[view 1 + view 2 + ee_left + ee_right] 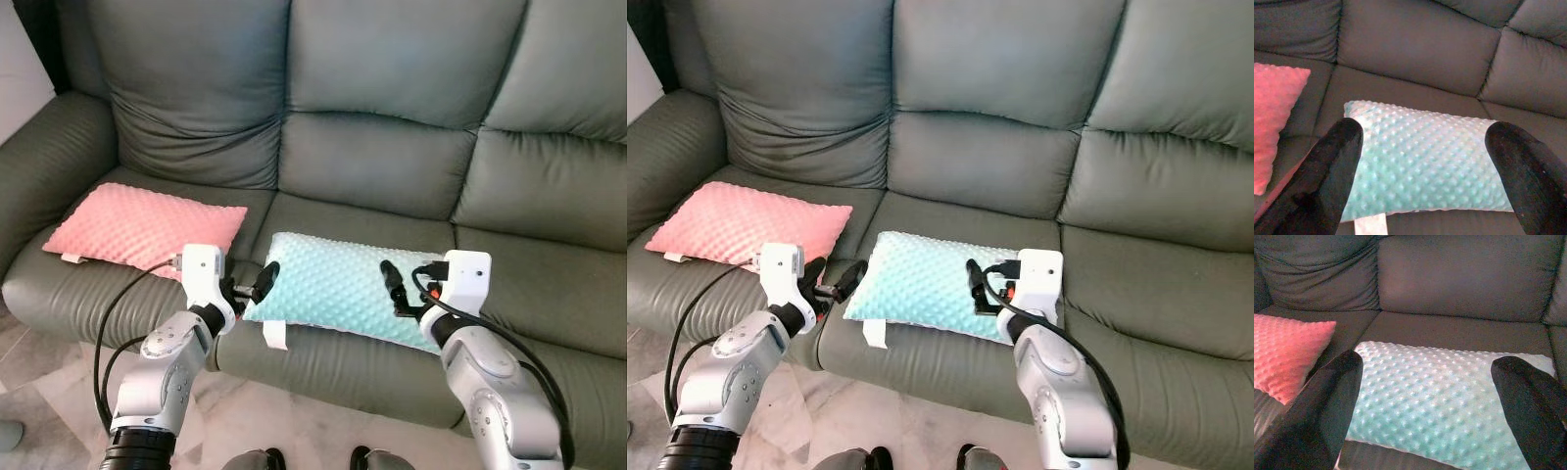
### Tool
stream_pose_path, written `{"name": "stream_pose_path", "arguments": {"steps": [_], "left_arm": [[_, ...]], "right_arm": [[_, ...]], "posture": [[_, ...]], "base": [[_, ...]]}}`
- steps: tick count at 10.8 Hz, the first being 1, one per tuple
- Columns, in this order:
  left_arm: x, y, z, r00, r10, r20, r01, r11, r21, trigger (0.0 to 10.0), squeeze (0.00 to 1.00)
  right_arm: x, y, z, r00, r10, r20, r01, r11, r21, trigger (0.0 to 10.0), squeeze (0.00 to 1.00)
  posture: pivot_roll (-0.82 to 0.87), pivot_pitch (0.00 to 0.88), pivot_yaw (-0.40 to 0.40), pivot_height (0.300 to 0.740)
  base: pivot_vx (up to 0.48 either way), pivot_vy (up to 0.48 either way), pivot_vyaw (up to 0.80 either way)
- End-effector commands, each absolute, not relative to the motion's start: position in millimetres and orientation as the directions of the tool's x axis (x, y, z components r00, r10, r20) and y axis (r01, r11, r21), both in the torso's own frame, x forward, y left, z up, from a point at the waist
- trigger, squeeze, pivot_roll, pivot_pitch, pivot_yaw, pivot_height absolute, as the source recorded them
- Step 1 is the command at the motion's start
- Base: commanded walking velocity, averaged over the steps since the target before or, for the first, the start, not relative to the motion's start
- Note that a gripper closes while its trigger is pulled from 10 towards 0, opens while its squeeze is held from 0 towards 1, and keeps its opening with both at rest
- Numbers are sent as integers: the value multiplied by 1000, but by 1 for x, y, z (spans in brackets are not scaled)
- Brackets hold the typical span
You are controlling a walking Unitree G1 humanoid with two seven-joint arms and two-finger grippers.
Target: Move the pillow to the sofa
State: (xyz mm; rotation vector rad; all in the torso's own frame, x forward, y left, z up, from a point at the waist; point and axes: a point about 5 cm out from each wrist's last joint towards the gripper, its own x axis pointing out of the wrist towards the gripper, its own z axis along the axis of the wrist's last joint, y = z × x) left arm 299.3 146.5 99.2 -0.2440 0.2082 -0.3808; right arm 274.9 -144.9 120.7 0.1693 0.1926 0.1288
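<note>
where grey sofa [392,166] seats meet, teal pillow [338,286] beside pink pillow [142,227], both jaws wide open, empty

- Sofa [392,166]: grey-green leather-like upholstery, smooth, low sheen, creased at the cushions and ribbed on the seat front.
- Mint pillow [338,284]: soft plush cloth, raised dot texture, matt; white fabric tag [275,336] at the front edge.
- Pink pillow [142,227]: same dotted plush cloth, matt.
- Left gripper [1425,161] and right gripper [1425,396]: black fingers, matt, rubber-like finish.
- Arms [162,377]: silver metallic shells, smooth satin finish; white glossy plastic wrist housings [204,269]; black cables [113,323].
- Floor [294,421]: pale, polished, marbled tile.
</note>
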Motion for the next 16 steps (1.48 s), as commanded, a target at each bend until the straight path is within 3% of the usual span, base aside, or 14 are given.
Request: {"name": "stream_pose_path", "arguments": {"steps": [1, 7, 16], "left_arm": [[298, 146, 100, 898, -410, -161, 360, 894, -267, 10000, 0], [288, 144, 81, 858, -454, -240, 396, 882, -255, 10000, 0], [289, 151, 86, 887, -410, -211, 358, 901, -245, 10000, 0]], "right_arm": [[274, -148, 122, 975, 132, -181, -100, 979, 176, 10000, 0], [272, -151, 112, 966, 109, -235, -60, 976, 208, 10000, 0], [273, -145, 110, 966, 119, -229, -69, 974, 216, 10000, 0]], "posture": [[-117, 177, 20, 740], [-118, 174, 25, 740], [-107, 178, 32, 740]], "base": [[0, 0, 0], [0, 0, -553], [0, 0, -88]]}}
